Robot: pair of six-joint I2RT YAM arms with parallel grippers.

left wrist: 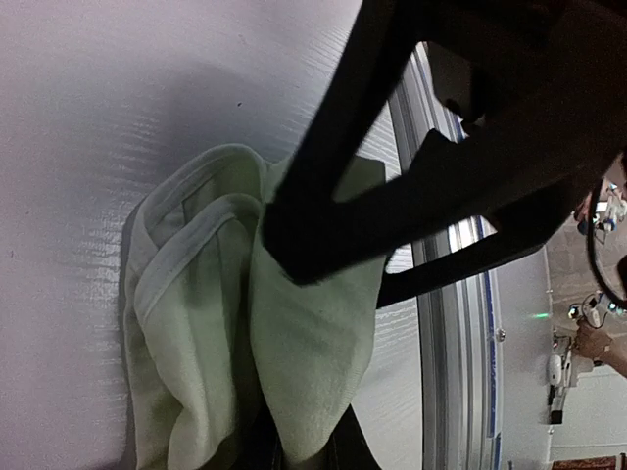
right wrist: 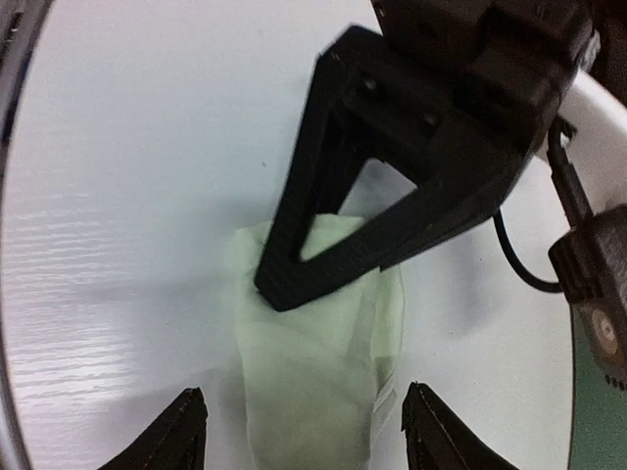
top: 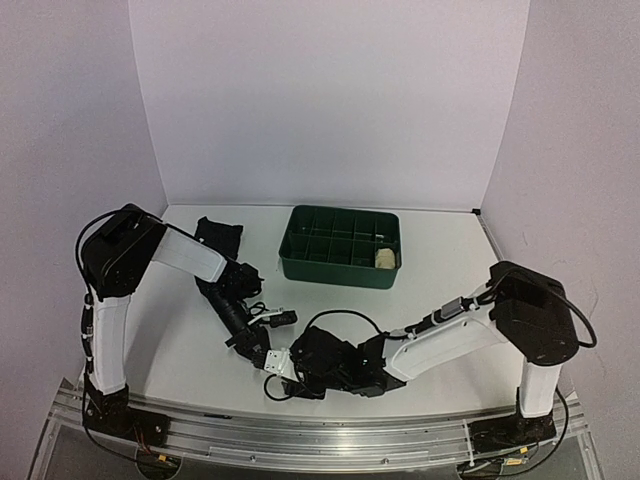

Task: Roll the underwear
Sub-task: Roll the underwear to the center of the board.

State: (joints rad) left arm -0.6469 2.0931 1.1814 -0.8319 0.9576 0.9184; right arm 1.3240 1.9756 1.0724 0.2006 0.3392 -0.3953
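The small pale green underwear (left wrist: 304,352) lies bunched on the white table near the front edge, between both grippers; it shows in the right wrist view (right wrist: 304,362) and as a pale scrap in the top view (top: 277,362). My left gripper (left wrist: 304,458) is shut on one end of it, with cloth pinched between its fingers. My right gripper (right wrist: 304,397) is open, one fingertip on each side of the cloth, facing the left gripper's finger (right wrist: 323,245). The black underwear (top: 220,238) lies flat at the back left. A cream roll (top: 385,259) sits in a tray compartment.
The green divided tray (top: 335,272) stands at the back centre. A loose black cable (top: 275,318) lies by the left arm. The aluminium rail (top: 320,425) runs along the table's front edge, close to the grippers.
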